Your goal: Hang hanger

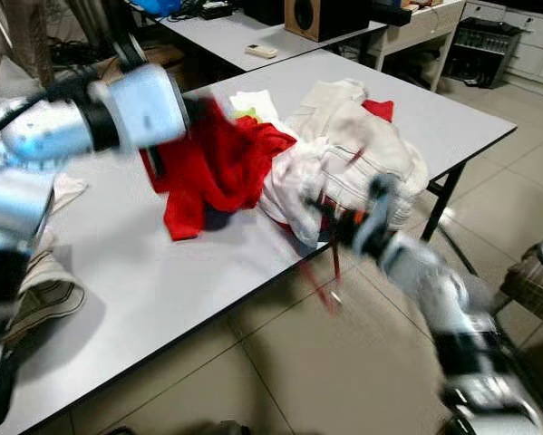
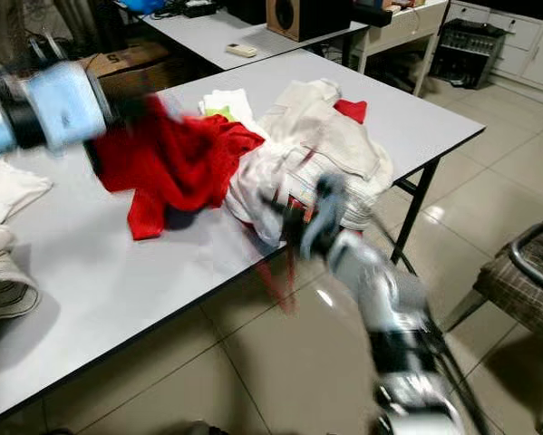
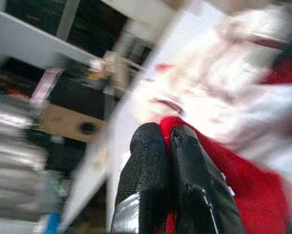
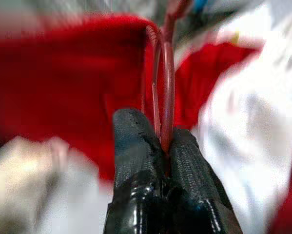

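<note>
Right end effector [image 4: 163,141] pinching red hanger [image 4: 164,83] at the worktop [image 1: 162,281] edge beside white clothes [image 1: 362,154], left end effector [image 3: 166,139] pressed together on red garment [image 1: 217,168]

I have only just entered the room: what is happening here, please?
The robot works at a grey table heaped with clothes. Its left gripper is shut on a red garment at the pile. Its right gripper pinches a thin red hanger at the table's near edge, beside the white clothes. The pictures are blurred by motion.
</note>
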### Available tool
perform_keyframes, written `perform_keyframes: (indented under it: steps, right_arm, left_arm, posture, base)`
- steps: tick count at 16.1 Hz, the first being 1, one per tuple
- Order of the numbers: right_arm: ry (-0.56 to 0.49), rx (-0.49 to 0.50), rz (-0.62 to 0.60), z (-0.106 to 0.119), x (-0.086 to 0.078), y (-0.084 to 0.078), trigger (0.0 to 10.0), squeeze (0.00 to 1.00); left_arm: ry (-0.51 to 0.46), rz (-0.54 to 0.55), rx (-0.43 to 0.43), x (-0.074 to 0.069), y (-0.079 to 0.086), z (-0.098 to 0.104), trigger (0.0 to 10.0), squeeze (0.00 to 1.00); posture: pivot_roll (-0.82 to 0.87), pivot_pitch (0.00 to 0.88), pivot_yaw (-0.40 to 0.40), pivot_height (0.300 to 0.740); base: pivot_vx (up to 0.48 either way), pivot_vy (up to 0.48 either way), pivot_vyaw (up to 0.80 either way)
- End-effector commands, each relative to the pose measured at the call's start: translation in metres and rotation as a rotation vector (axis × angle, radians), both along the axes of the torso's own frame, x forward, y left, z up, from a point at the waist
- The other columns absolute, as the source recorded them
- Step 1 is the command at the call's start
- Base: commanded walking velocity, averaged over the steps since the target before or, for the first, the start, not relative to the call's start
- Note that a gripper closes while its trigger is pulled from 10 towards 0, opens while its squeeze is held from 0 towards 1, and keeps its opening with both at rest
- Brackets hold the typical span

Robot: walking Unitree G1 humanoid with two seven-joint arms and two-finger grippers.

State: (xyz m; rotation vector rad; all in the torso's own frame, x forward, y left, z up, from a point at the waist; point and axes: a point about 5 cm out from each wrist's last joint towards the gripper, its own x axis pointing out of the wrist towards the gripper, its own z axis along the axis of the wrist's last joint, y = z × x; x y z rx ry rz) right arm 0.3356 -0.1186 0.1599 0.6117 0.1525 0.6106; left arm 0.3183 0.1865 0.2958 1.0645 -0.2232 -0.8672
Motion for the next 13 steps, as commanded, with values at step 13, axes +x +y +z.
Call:
perform_keyframes:
  steps: [13]
  right_arm:
    - [0.174, 0.913, -0.189, 0.018, 0.027, 0.064, 10.0, 0.00]
  left_arm:
    - [0.356, -0.102, 0.086, -0.056, -0.026, -0.046, 0.0, 0.00]
  posture:
    - [0.17, 0.000, 0.086, 0.719]
  base:
    - [0.000, 0.000, 0.00]
